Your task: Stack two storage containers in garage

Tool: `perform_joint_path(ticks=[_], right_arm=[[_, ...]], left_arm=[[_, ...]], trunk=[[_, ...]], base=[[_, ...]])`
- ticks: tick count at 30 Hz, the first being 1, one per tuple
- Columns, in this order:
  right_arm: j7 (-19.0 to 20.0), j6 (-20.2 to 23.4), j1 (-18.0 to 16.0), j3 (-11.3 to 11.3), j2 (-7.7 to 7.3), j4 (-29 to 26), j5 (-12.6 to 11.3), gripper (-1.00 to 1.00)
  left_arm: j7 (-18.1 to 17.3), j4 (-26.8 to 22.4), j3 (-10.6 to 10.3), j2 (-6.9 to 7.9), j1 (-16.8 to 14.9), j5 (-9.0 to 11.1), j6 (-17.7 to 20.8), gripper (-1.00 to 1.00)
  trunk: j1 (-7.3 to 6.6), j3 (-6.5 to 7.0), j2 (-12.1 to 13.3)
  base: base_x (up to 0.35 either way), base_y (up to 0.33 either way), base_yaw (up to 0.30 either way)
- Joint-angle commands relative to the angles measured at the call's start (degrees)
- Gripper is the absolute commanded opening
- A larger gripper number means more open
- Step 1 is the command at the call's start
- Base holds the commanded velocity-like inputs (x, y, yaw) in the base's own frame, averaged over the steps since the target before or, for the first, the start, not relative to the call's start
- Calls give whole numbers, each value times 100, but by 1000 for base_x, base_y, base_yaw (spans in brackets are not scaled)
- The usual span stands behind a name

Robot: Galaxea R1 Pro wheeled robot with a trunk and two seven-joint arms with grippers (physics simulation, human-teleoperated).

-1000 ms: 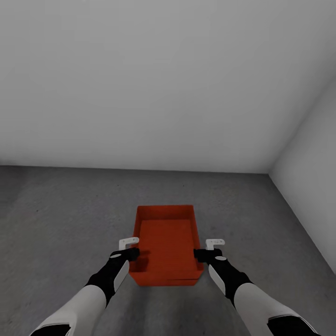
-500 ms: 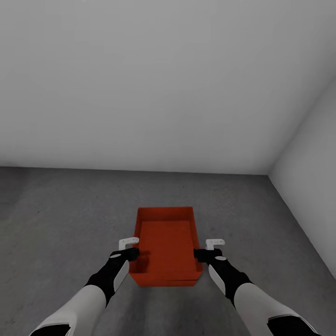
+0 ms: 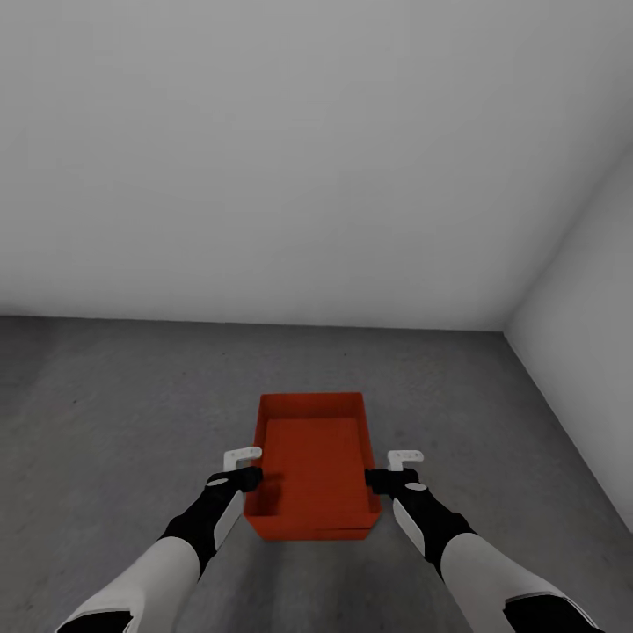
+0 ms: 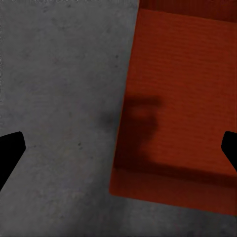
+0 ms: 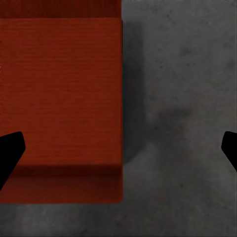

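Straddling the red-orange storage container (image 3: 312, 462) from both sides, the left gripper (image 3: 242, 468) sits at the bin's nine o'clock wall and the right gripper (image 3: 397, 469) at its three o'clock wall. Both wrist views show each gripper's dark fingertips spread wide, with a side wall of the bin running between them, so the jaws stand parted and clamp nothing. The bin rests on the dark grey concrete floor (image 3: 114, 413) of the garage, near a corner where two pale walls (image 3: 290, 158) meet at about two o'clock. A faint seam along its near edge suggests a second bin nested underneath, though this cannot be told for sure. To do this step well, each arm should probably draw straight outward from its wall, level and together, so the thin walls are not snagged or the bin dragged askew. Counted: one container clearly seen, two grippers, two walls, one floor.
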Motion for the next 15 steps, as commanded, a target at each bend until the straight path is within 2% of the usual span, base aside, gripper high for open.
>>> perform_joint_path(ticks=[1, 15], right_arm=[[-40, 35, -1, 48, -3, -12, -44, 100], [-40, 35, -1, 48, -2, -12, -44, 100]], left_arm=[[11, -12, 18, -4, 0, 14, 31, 100], [18, -12, 18, -4, 0, 15, 31, 100]], trunk=[[-23, 14, 39], [-330, 265, 600]], base=[[0, 0, 0], [0, 0, 0]])
